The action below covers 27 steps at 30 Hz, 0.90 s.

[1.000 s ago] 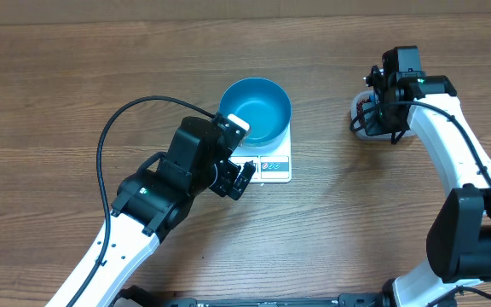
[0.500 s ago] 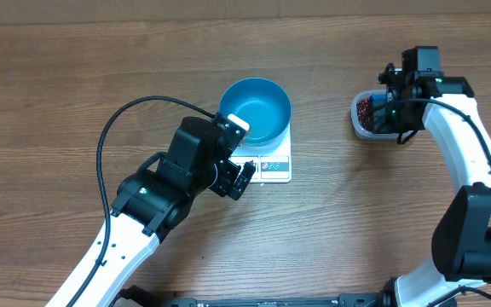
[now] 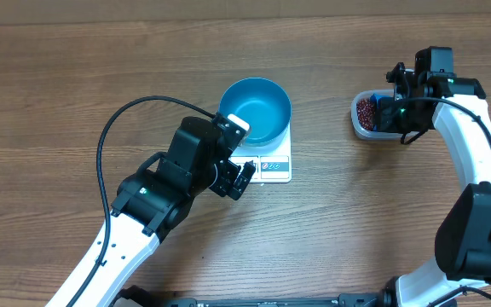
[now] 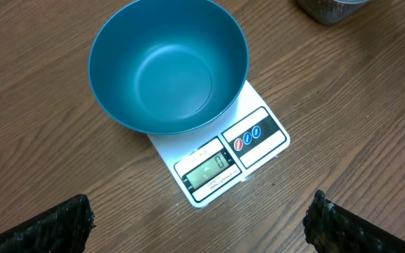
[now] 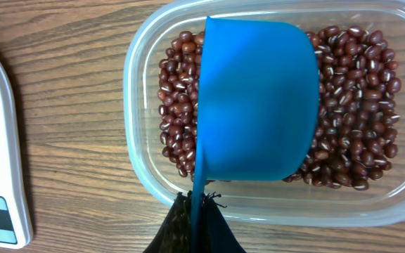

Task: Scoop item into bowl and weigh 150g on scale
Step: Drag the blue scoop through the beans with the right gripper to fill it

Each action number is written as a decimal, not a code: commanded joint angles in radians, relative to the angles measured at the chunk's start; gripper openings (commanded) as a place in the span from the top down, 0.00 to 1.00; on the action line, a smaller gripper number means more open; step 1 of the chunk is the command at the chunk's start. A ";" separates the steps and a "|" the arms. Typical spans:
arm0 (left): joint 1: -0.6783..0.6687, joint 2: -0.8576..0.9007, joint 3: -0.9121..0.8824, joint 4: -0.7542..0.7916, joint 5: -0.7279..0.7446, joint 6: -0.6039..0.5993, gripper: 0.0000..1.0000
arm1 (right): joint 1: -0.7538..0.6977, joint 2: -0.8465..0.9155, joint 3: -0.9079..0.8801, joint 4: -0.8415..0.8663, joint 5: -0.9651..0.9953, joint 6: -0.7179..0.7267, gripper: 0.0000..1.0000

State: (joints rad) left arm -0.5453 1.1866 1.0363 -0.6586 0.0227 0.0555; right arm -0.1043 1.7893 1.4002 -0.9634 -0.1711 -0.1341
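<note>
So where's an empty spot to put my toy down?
Bare wood lies between the scale and the tub, and far left past the black cable. It's crowded by the scale under the left arm, and at the tub.

The bowl [image 4: 167, 70] looks smooth and matt, the tub [image 5: 138, 161] clear plastic, the table [image 4: 34, 140] grained wood.

Brown wood-grain table [image 3: 49, 94], pale tan strip [image 3: 228, 7] along its far edge, soft even light
</note>
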 commanded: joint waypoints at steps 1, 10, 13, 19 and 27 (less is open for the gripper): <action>0.002 -0.014 0.002 0.003 0.000 0.009 0.01 | 0.003 0.005 -0.006 0.008 -0.071 0.003 0.96; 0.002 -0.014 0.002 0.003 0.000 0.009 0.00 | -0.010 0.005 -0.006 0.007 -0.085 0.003 0.96; 0.002 -0.014 0.002 0.003 0.000 0.009 0.00 | -0.031 0.005 -0.007 0.008 -0.117 0.003 0.96; 0.002 -0.014 0.002 0.003 0.000 0.009 0.00 | -0.090 0.005 -0.007 0.004 -0.187 0.002 0.96; 0.002 -0.014 0.002 0.003 0.000 0.009 0.00 | -0.145 0.005 -0.007 -0.019 -0.251 -0.002 0.96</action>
State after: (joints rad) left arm -0.5453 1.1866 1.0363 -0.6586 0.0227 0.0555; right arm -0.2394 1.7927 1.4002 -0.9806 -0.3641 -0.1310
